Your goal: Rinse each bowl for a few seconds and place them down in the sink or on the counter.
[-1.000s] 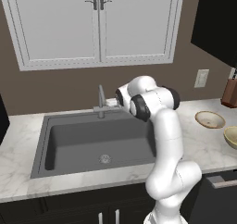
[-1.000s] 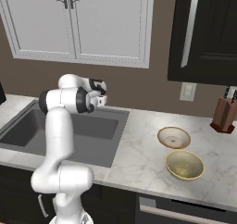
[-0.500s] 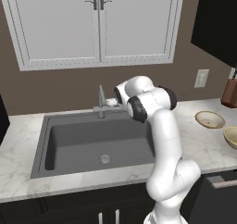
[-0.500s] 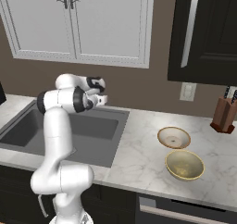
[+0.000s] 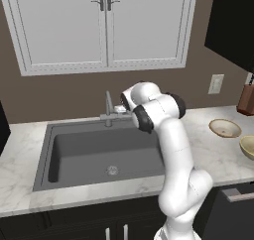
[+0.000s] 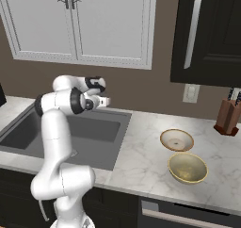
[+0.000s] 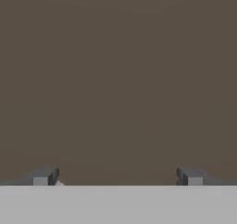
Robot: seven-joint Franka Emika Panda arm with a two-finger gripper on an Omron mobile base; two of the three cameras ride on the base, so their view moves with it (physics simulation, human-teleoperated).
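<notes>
While the white arm's two-finger gripper faced the brown wall with fingers spread wide and empty, near the slim grey faucet at the back edge of the dark grey rectangular sink, the tan speckled bowl and the cream-yellow bowl sat just beside each other on the white marble counter, well right of the basin.

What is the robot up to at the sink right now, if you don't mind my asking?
The arm is raised over the back of the sink, its gripper open, empty and facing the brown wall near the faucet. Neither bowl is in hand: the tan bowl and the cream-yellow bowl sit on the counter, right of the sink.
</notes>
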